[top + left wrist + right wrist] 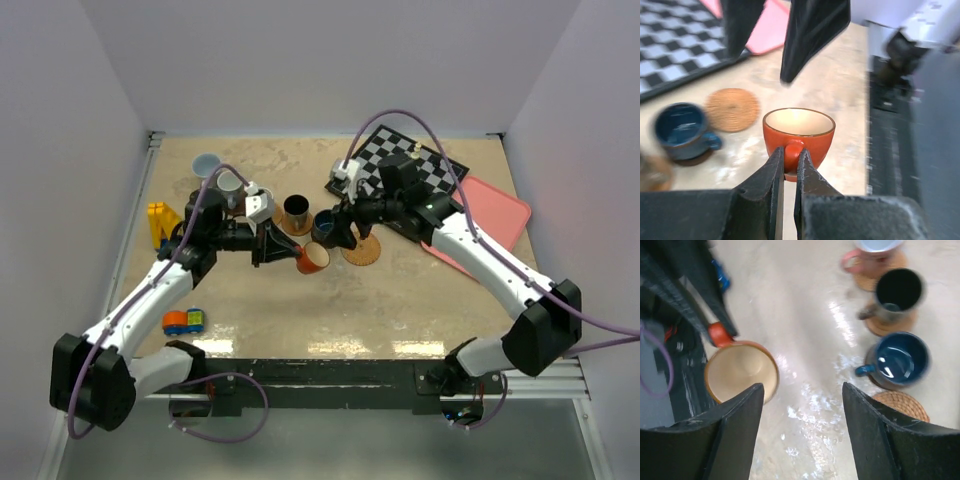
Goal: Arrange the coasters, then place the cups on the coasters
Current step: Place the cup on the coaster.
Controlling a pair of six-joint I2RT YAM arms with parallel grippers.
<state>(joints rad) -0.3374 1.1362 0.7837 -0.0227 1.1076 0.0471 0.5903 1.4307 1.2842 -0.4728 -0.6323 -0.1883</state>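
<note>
My left gripper (790, 156) is shut on the small handle of an orange-tan cup (799, 131) with a cream inside, near the table's middle (313, 258). That cup is held up off the table. My right gripper (802, 405) hangs open just above and beside it, with nothing between its fingers (810, 30). A bare woven tan coaster (362, 252) lies right of the orange cup. The dark blue cup (900, 360) sits on a dark coaster (690, 161). Behind it, the black cup (897, 290) stands on a wood coaster (890, 326).
A cup with a pink handle (865, 252) stands on another coaster further back. Pale blue (207, 163) and white (230, 188) cups are at the back left. A checkerboard (420, 165) and pink tray (495, 215) lie back right. Yellow (162, 222) and orange-blue (185, 321) toys sit left.
</note>
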